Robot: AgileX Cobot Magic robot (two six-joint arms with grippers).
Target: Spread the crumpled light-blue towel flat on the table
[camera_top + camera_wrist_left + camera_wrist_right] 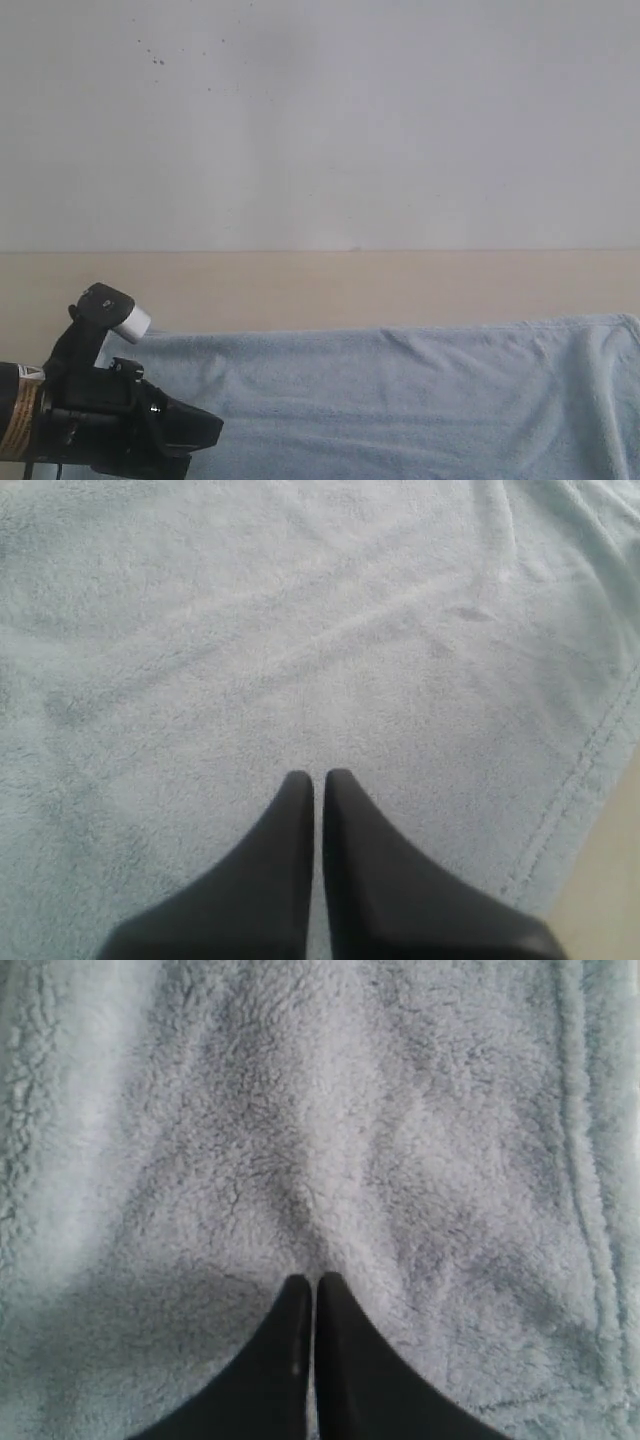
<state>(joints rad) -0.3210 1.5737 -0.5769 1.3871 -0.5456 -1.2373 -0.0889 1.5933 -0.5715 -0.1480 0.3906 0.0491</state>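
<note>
The pale light-blue towel [420, 400] lies spread wide over the beige table [320, 285], with soft wrinkles near its right end. At the towel's left end my left gripper [205, 432] hovers over it. In the left wrist view this gripper [318, 776] is shut with nothing between its jaws, above flat towel [300, 630] near a stitched hem [590, 780]. My right gripper [314, 1278] is shut too, its tips right at the fluffy pile [320, 1110], where faint creases run toward them. The exterior view does not show the right gripper. The care tag is out of view.
A white wall [320, 120] rises behind the table's far edge. A strip of bare table [612, 910] shows past the towel's hem in the left wrist view. A second hem line [585, 1180] runs beside the right gripper.
</note>
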